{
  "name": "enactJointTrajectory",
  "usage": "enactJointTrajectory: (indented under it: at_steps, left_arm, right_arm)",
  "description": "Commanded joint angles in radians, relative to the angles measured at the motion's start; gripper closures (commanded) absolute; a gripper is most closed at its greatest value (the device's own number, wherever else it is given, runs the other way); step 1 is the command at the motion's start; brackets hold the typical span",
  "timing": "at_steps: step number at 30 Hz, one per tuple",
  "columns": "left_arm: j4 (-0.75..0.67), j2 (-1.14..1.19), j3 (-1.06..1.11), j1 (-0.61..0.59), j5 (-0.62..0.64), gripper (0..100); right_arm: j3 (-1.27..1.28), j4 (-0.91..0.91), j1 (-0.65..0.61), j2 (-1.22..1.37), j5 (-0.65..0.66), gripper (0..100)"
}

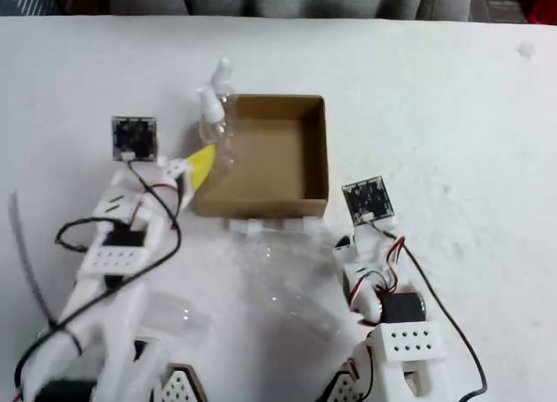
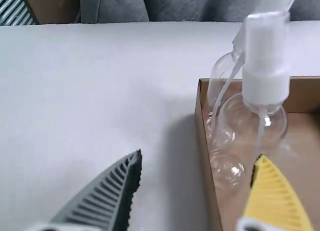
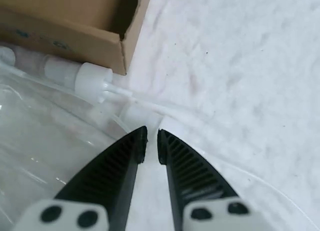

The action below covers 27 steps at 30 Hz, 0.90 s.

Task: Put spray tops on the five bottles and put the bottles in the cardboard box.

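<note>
White table (image 1: 452, 115) | cardboard box (image 1: 261, 202) on it | spray-topped bottle (image 2: 250, 121) at box wall | left end effector (image 2: 197, 158) spread apart | right end effector (image 3: 151, 141) nearly together near a spray top (image 3: 92, 78)

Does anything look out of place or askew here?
Yes. A spray top lies on its side beside the cardboard box, its thin tube exposed on the table, so it looks unfitted.
</note>
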Motion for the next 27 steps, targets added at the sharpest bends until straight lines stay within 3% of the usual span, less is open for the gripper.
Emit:
enactJointTrajectory:
  at_steps: [1,3,11,20,27]
  left_arm:
    - [0.241,-0.236,-0.006,-0.039,-0.071,69]
    - [0.365,-0.311,-0.008,-0.042,-0.124,69]
    - [0.924,-0.561,-0.026,-0.05,-0.566,69]
    - [1.445,-0.519,-0.35,-0.13,-0.783,68]
    - [1.683,-0.343,-0.456,-0.056,-0.924,66]
  right_arm:
    - [-0.008,-0.019,0.007,-0.008,0.012,98.2]
    - [-0.008,-0.019,0.007,-0.008,0.012,98.2]
    - [-0.008,-0.018,0.007,-0.008,0.012,98.2]
    - [-0.008,-0.016,0.007,-0.008,0.012,98.2]
    - [-0.008,-0.016,0.007,-0.008,0.012,98.2]
